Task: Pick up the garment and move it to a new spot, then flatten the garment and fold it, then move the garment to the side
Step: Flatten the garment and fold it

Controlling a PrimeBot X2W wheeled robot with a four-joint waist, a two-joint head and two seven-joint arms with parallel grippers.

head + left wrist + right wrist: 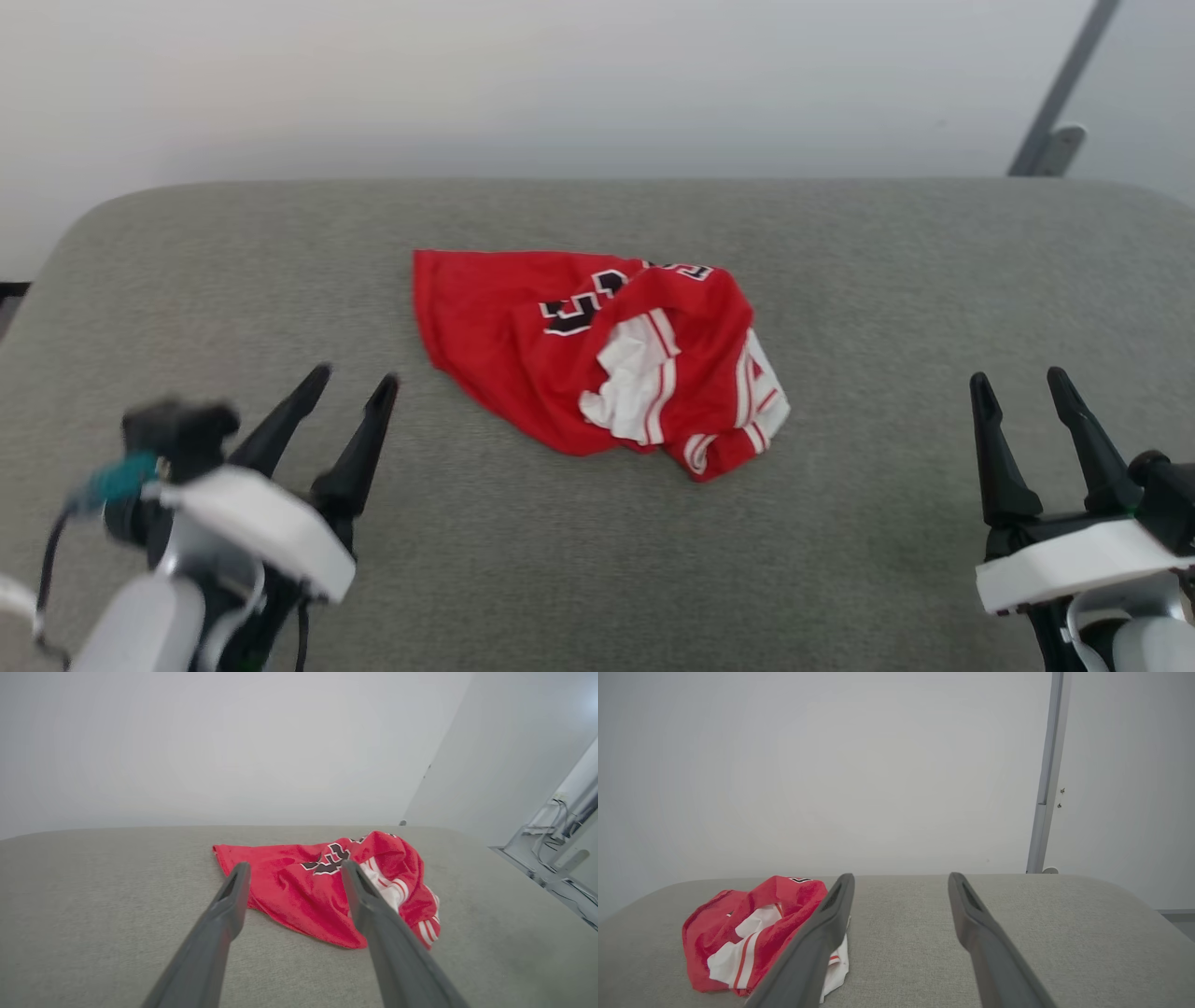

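One garment (597, 355) lies in a crumpled heap near the middle of the grey padded surface (887, 280), between the two grippers and farther from the robot than either; in the head view its long axis runs on a diagonal, from a flatter red corner at the far left down to a bunched end at the near right. That bunched end carries the white sleeve fabric and the red-and-white striped trim, folded over itself in soft ridges; part of a black, white-outlined numeral shows on the upper fold, broken by a crease. Its cloth looks thin and slightly shiny, a smooth jersey knit; the surface beneath is a coarse, matte woven grey with rounded corners.

Left gripper (356, 375) hangs over the near left of the surface, its dark tapered fingers spread apart and aimed toward the garment, holding nothing; right gripper (1018, 375) sits at the near right, well apart from the cloth, fingers likewise spread and empty. A plain pale wall (560, 84) rises behind; a slim grey post (1064, 93) leans at the far right.
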